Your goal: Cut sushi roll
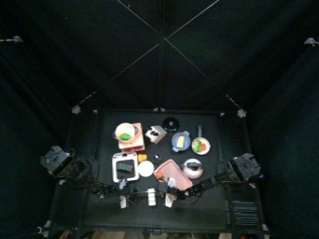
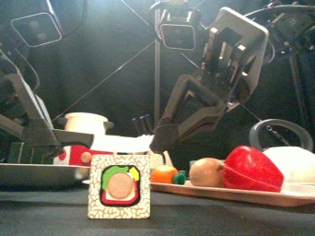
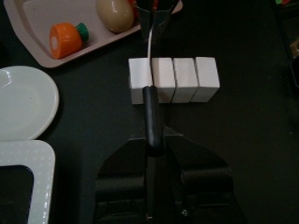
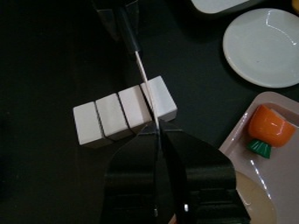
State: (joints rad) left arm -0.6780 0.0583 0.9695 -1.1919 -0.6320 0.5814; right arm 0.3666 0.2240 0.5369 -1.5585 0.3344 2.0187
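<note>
Left gripper (image 3: 149, 188), closed on a black-handled knife (image 3: 151, 79), holds the blade across the sushi roll (image 3: 174, 80), a white block of four segments lying on the tabletop (image 3: 246, 131) just beside a pink tray (image 3: 47, 22). Right gripper (image 4: 163, 197) is likewise clamped on the same knife (image 4: 142, 83) laid across the roll. The blade runs perpendicular to the roll's long axis, at the seam nearest one end. Neither arm appears nearer; the roll lies directly ahead of each gripper, between them.

One camera looks straight down from high, one sits level at the table's front edge, two wrist cameras look down close; all share the sushi roll (image 3: 174, 80).
</note>
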